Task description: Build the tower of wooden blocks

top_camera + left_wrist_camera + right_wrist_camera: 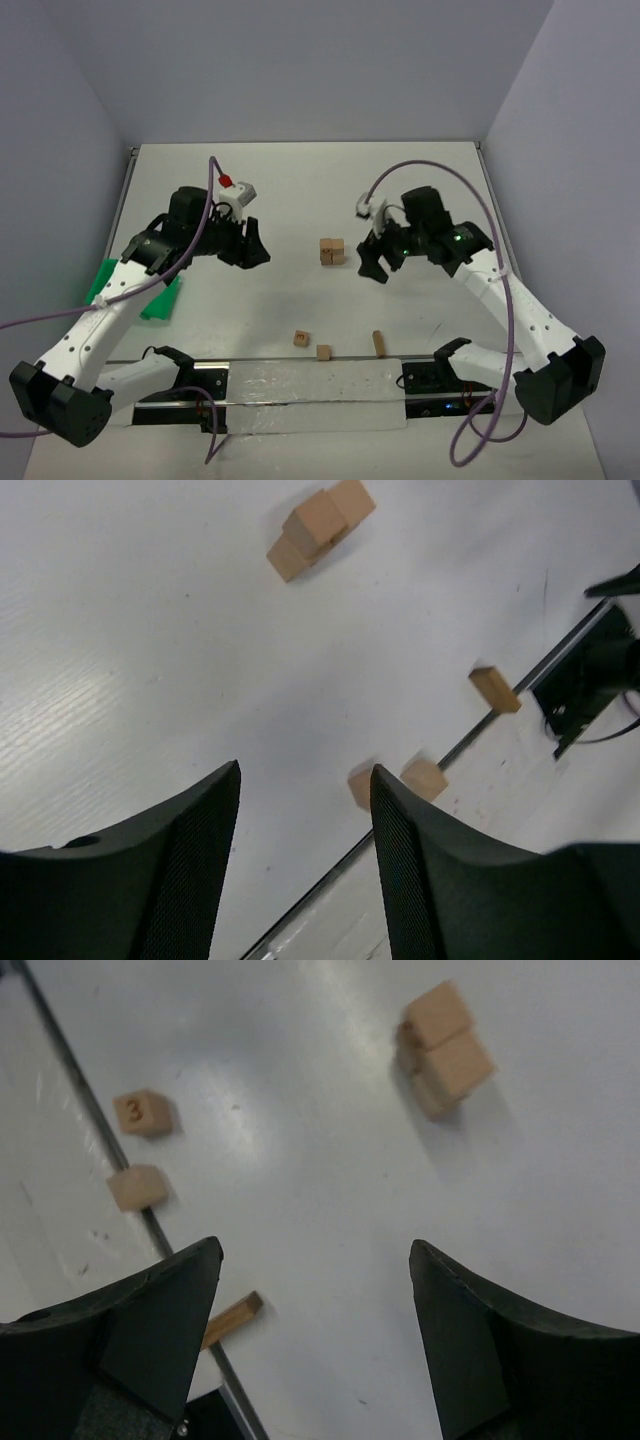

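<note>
The tower (331,250) is a small stack of tan wooden cubes in the middle of the table; it also shows in the left wrist view (318,525) and the right wrist view (445,1048). Three loose blocks lie near the front edge: one with a dark mark (300,338), one plain (323,352), one seen edge-on (378,342). My left gripper (252,248) is open and empty, left of the tower. My right gripper (373,262) is open and empty, right of the tower.
A green plastic tray (150,291) lies at the left under my left arm. A clear strip and black rail (310,385) run along the table's front edge. Grey walls close the back and sides.
</note>
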